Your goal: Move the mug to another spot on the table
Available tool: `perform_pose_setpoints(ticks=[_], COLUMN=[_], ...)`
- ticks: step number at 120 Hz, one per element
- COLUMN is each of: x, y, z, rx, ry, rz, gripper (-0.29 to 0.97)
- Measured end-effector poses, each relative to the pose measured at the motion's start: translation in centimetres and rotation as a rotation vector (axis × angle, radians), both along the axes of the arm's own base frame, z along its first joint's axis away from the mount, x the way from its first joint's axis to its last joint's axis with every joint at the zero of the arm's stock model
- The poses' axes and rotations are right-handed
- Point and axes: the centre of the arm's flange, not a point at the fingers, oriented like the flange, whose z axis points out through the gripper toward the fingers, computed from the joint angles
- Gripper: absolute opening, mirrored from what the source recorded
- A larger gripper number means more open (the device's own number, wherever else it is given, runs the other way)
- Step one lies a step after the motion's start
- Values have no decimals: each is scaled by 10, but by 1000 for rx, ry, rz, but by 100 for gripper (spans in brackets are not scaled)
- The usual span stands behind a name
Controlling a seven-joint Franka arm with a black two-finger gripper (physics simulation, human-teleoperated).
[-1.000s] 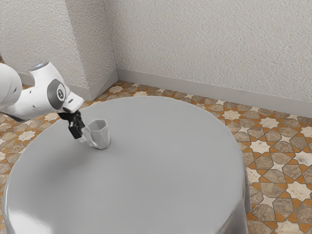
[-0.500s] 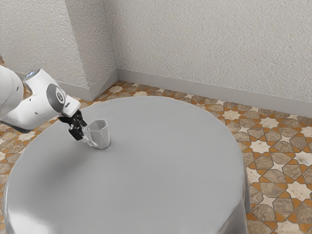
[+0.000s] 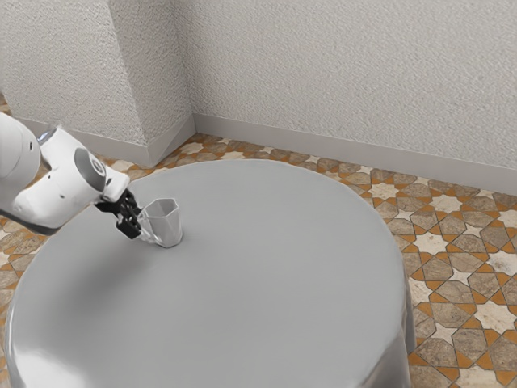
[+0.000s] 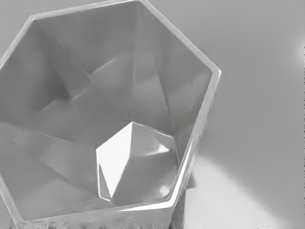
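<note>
Since the mug looks stiff, light and glossy, I would pinch its wall at the rim; whether my hand beside it is closed, I cannot tell.

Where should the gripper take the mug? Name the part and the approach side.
Take the mug by its rim wall on the side facing the gripper, coming from the exterior view's left. It stands upright and empty, and its flat facets likely seat better than corners.

Arm stretched low and forward; gripper tilted downward.
</note>
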Motion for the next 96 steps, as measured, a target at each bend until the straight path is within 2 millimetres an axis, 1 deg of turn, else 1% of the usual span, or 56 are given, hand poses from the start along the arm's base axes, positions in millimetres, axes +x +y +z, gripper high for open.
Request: perform_pose_setpoints(ticks=[14,42,66,96], x=[-5,-6,-9,-8], y=[0,1,2,4], z=[-6,-6,-10,-8], rx=[-12,-16,-21,-30], ry=[2,-7,-1,0], rz=[15,25,69,115], gripper=[52,49,42,38])
